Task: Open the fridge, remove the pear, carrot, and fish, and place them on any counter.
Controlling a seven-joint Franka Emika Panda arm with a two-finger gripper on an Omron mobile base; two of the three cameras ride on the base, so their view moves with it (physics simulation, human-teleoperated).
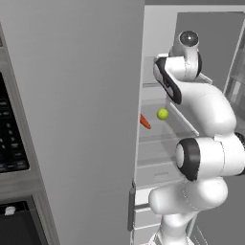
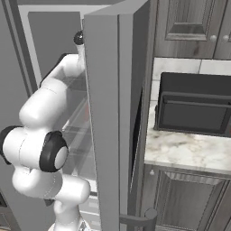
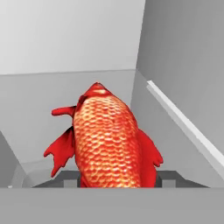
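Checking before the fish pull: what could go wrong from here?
1. In the hand view the fish sits between the jaws, but a firm grip isn't evident; it could slip on lifting.
2. The arm reaches deep into the fridge past the open door; pulling back could clip a door or shelf.
3. The pear and carrot lie loose on the shelf below the arm; a careless retreat might knock them.

The fridge (image 1: pixel 72 95) stands open, its white interior showing. On a clear shelf inside it, a round yellow-green pear (image 1: pixel 162 114) sits just right of a small orange-red carrot (image 1: pixel 145 122). The red, scaly fish (image 3: pixel 109 140) lies inside the fridge, fins spread.
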